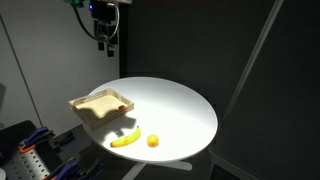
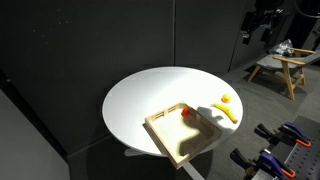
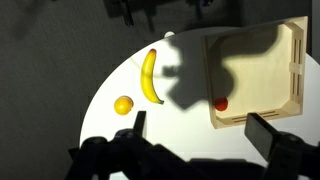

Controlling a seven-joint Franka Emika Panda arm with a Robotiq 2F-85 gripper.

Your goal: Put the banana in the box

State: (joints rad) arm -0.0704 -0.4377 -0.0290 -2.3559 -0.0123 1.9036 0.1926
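Hovering high with gripper (image 3: 200, 128) wide open, empty. Best to pinch banana (image 3: 151, 77) (light, soft, probably bruisable) gently across its middle.

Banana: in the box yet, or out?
Out. The banana lies on the table, apart from the box, near the small ball.

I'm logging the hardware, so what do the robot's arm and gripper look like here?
The gripper is a blocky black unit. Above it, hardly any of the arm is in frame, only a small bluish-green piece at the top edge. In the wrist view its two fingers are flat, dark and squared-off. No markings or labels are legible.
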